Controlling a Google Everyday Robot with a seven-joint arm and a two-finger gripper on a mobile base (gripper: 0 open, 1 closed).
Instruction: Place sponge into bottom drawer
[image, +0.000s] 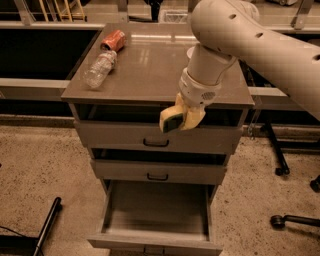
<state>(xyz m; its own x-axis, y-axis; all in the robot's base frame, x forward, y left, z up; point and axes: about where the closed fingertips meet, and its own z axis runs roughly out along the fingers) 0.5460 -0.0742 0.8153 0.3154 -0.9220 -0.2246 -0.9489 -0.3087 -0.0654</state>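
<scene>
My gripper (181, 119) hangs in front of the cabinet's top edge, over the top drawer's front. It is shut on the sponge (170, 121), a pale yellow block with a dark green face showing between the yellowish fingers (194, 118). The bottom drawer (156, 237) is pulled open below, and its grey box interior holds nothing. The sponge is well above the drawer, roughly over its middle. The two shallower drawers above it stand slightly ajar.
A clear plastic bottle (99, 69) lies on the cabinet top (145, 65) at the left, with a red can (114, 40) behind it. My arm (250, 35) reaches in from the upper right. Chair casters (280, 170) stand on the speckled floor at the right.
</scene>
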